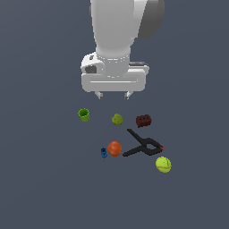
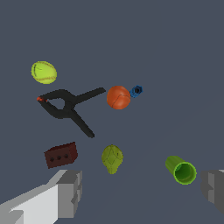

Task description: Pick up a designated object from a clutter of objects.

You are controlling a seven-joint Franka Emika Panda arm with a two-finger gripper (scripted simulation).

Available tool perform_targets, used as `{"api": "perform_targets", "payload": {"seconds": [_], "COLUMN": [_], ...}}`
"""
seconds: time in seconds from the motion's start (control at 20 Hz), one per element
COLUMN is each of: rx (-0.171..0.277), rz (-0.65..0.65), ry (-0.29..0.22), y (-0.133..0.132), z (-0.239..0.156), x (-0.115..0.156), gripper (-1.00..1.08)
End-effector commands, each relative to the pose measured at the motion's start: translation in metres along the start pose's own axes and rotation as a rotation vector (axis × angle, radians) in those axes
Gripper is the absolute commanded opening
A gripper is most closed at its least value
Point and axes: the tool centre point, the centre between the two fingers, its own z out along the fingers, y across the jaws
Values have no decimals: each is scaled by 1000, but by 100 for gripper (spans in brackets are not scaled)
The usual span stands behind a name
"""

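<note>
Above the clutter now, my gripper (image 1: 113, 95) hangs spread, fingers (image 2: 70, 192) wide apart, nothing between them. Cup (image 1: 84, 115) stands apart from the other items, out beyond one fingertip rather than under my centre, upright with its hollow mouth showing. Pear (image 1: 117, 119) sits nearest beneath me; brick (image 1: 143, 120) is beyond the other fingertip. Judgement: shift sideways over the cup before descending; its isolation leaves room.

You see plain, smooth plastic on the green cup (image 1: 83, 115) — the olive fruit (image 1: 117, 119) looks lumpy, the floor (image 1: 44, 179) matt.
</note>
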Motion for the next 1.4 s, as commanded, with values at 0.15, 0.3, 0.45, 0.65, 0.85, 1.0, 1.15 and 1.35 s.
{"api": "perform_targets", "payload": {"seconds": [0.15,0.3,0.45,0.65,0.85,1.0,1.15,1.35], "rx": [-3,-11,-18,-18,-17,-16,-14,-11], "rz": [2,8,13,12,3,-13,-37,-78], "ry": [5,20,30,30,30,30,29,28], "y": [4,16,25,25,27,29,33,40], "z": [-3,-10,-16,-16,-14,-10,-4,7], "x": [1,4,6,6,6,5,5,3], "gripper": [100,100,100,100,100,100,100,100]}}
